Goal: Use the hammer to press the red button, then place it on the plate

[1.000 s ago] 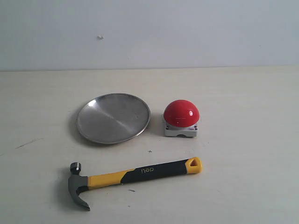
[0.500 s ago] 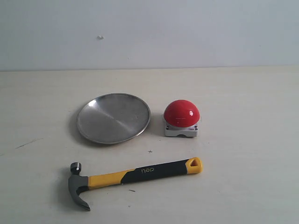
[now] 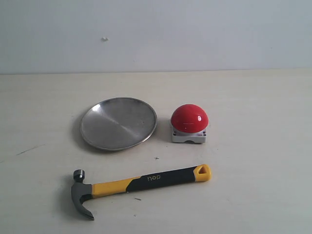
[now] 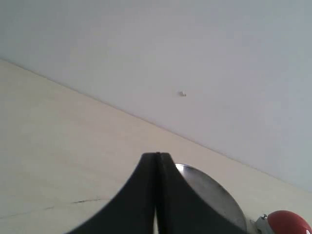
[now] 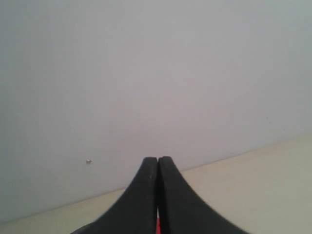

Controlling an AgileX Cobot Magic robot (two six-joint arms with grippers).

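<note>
The hammer lies flat near the table's front, dark head at the left, yellow looped end at the right. Behind it the silver plate sits left of the red button on its grey-white base. Neither arm shows in the exterior view. My left gripper is shut with nothing in it; past it I see the plate's rim and the edge of the red button. My right gripper is shut and empty too, and a sliver of the red button shows between its fingers.
A pale wall stands behind the beige table. A small mark is on the wall. A thin dark scratch crosses the tabletop at the left.
</note>
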